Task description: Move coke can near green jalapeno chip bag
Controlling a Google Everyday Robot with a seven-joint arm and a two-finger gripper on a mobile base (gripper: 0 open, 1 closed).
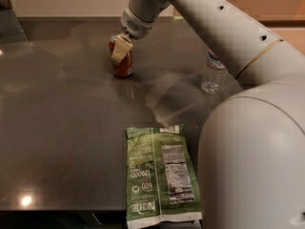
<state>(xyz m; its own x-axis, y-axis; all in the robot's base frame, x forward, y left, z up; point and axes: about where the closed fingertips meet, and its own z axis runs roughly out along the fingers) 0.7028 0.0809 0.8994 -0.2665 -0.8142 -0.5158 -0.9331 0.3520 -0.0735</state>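
Can stands upright on the dark grey bench, close to the far edge and somewhat left of the middle of that edge. It is red with a silver top, and its base rests on the bench surface.

Claw sits right at the can, coming down from above and from the right. A cream-coloured part of it lies across the can's upper front and covers some of the rim. Whether the claw is pinching the can or spread loosely about it, I cannot tell. The pale grey arm runs from the claw up and across toward the far right corner. It then curves down into a large rounded body that hides the bench's near right corner.

Bag lies flat at the near edge, about midway along it, with its long side running from the near edge toward the far edge. Its lower end reaches over the near edge. It is light green, with a white nutrition panel facing up on its right half and white lettering on its left. Can and bag are well apart, with bare bench between them.

Bottle, clear plastic, stands upright toward the right edge, level with the can, its top hidden behind the arm.
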